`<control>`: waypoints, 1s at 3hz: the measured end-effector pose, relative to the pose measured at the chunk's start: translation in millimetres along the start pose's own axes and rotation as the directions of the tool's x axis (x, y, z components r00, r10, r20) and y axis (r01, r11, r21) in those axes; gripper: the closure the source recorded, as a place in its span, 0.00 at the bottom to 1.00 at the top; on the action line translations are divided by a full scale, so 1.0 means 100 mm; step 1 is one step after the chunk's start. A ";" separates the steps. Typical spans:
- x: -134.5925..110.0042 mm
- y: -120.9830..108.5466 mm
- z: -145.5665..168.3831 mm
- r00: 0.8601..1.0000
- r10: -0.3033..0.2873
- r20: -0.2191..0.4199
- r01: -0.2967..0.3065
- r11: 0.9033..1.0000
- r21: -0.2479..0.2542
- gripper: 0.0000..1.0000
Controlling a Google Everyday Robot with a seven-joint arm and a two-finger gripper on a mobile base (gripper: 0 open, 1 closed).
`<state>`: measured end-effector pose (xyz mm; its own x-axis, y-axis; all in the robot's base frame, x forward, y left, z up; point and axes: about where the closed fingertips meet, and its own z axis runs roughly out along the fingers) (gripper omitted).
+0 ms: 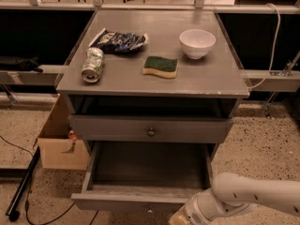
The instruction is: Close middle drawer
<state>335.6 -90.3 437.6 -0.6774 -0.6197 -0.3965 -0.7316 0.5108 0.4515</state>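
Observation:
The grey cabinet [154, 81] has its middle drawer [136, 201] pulled far out toward me. The drawer's deep plain box is empty inside. Above it the top drawer front [117, 128] with its small dark knob [151, 131] stands slightly out from the frame. My white arm [255, 196] comes in from the lower right. My gripper [180, 218] is at the bottom edge of the view, just in front of the right part of the middle drawer's front and largely cut off by the frame.
On the cabinet top lie a dented can [93, 64], a dark snack bag [119, 40], a green sponge [161, 66] and a white bowl [197, 43]. A cardboard box [58, 146] stands left of the cabinet, with a black pole [21, 186] and cables on the floor.

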 end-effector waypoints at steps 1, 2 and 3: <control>0.01 -0.17 0.14 1.000 0.013 -0.009 -0.012 1.000 0.012 1.00; 0.02 -0.30 0.22 1.000 0.019 -0.014 -0.019 0.999 0.028 1.00; 0.02 -0.31 0.23 1.000 0.020 -0.015 -0.019 0.999 0.030 0.84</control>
<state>355.1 -94.0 404.4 -0.6903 -0.6185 -0.3755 -0.7205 0.5399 0.4352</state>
